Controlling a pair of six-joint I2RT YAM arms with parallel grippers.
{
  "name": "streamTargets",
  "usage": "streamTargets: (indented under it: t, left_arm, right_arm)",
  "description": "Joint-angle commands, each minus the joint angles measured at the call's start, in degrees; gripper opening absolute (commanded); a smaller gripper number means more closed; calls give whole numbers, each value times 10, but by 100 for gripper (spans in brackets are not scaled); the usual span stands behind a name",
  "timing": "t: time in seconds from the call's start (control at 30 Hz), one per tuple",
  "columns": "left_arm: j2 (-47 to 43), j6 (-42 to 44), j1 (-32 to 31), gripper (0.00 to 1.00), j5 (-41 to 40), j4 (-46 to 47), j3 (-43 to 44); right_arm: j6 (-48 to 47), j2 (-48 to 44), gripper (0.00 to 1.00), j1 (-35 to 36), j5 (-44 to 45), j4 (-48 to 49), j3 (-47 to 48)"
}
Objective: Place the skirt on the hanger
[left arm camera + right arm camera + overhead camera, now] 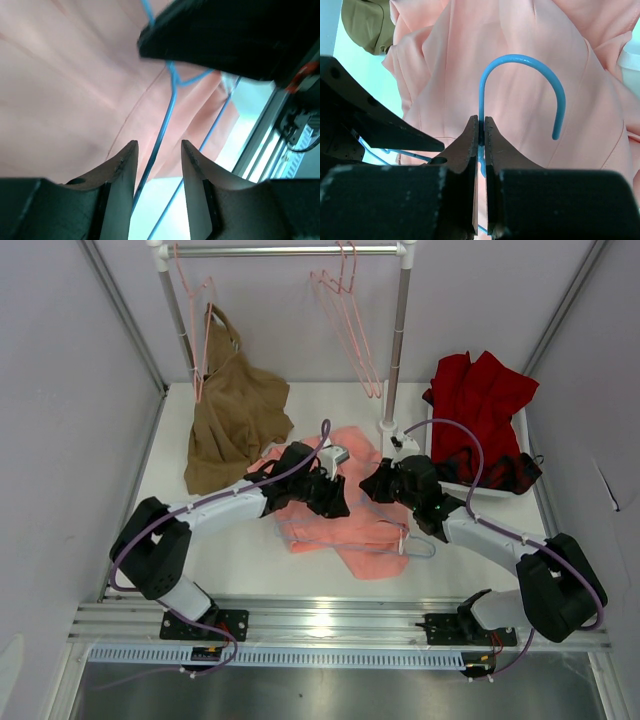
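The salmon-pink skirt (345, 520) lies crumpled on the table's middle. My right gripper (377, 486) is shut on the neck of the light blue hanger (520, 59), just below its hook, over the skirt (530, 135). In the right wrist view its jaws (481, 122) pinch the wire. My left gripper (335, 502) is open, and in its wrist view (158, 150) one hanger wire (170, 105) runs between the fingers without being pinched. The skirt (65, 90) fills that view behind. Part of the hanger (420, 546) shows at the skirt's right edge.
A tan-brown garment (235, 420) lies back left. A dark red garment (485, 400) sits in a white tray back right. Pink wire hangers (345, 315) hang on the rail, whose post (398, 340) stands just behind the skirt.
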Motion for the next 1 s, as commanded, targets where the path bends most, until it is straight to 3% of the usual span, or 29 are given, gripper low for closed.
streamTargets:
  t: [0.0,0.2,0.27,0.3,0.4,0.47,0.73,0.97]
  left_arm:
    - [-29,22,-4,44,-21,-54,-17]
    - [-32,40,-4,41,-47,-105,-12]
    - [-31,41,-4,27,-51,-105,-6]
    - [-29,41,-4,14,-56,-105,-4]
    - [-19,48,-6,0,-63,-107,9]
    - [-20,54,-11,0,-70,-94,8]
    - [-13,69,-16,0,-67,-51,-4]
    - [-6,84,-16,0,-60,-39,-9]
  right_arm:
    - [-11,-14,0,-1,11,5,2]
    - [-13,-11,0,-1,5,7,3]
    - [-13,-14,0,-2,3,7,1]
    - [-12,-14,0,-4,-1,8,1]
    - [-10,-11,0,-10,-22,16,-4]
    - [-9,-8,0,-12,-37,19,-5]
    - [-27,5,34,-30,-81,16,-11]
    - [-44,21,66,-72,-181,47,-32]
